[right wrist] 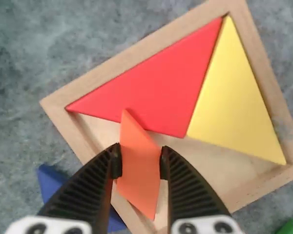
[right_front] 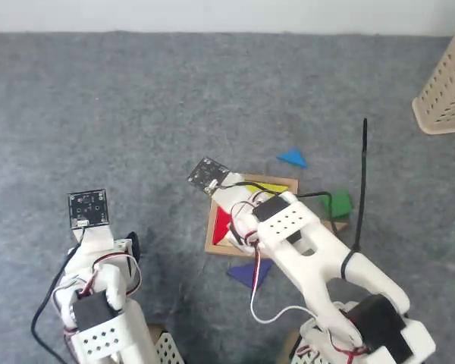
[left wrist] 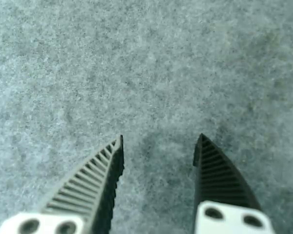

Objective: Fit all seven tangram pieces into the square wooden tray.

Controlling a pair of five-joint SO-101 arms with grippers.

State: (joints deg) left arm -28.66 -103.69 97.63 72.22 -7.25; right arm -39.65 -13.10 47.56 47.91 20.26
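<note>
The square wooden tray [right wrist: 71,130] holds a large red triangle [right wrist: 156,92] and a large yellow triangle [right wrist: 234,107] lying flat side by side. My right gripper [right wrist: 139,163] is shut on an orange parallelogram piece [right wrist: 139,173], held over the tray's bare wood just beside the red triangle. In the high view the right arm covers most of the tray [right_front: 212,241]; red [right_front: 221,224] and yellow [right_front: 277,186] show at its edges. My left gripper [left wrist: 158,146] stands open over bare grey carpet, at the table's near left [right_front: 133,246].
Loose pieces lie around the tray: a blue triangle [right_front: 292,158] behind it, a green piece [right_front: 338,203] to its right, a dark blue triangle [right_front: 252,273] in front, whose corner [right wrist: 49,178] shows by the tray. A beige perforated basket [right_front: 447,83] stands at the far right.
</note>
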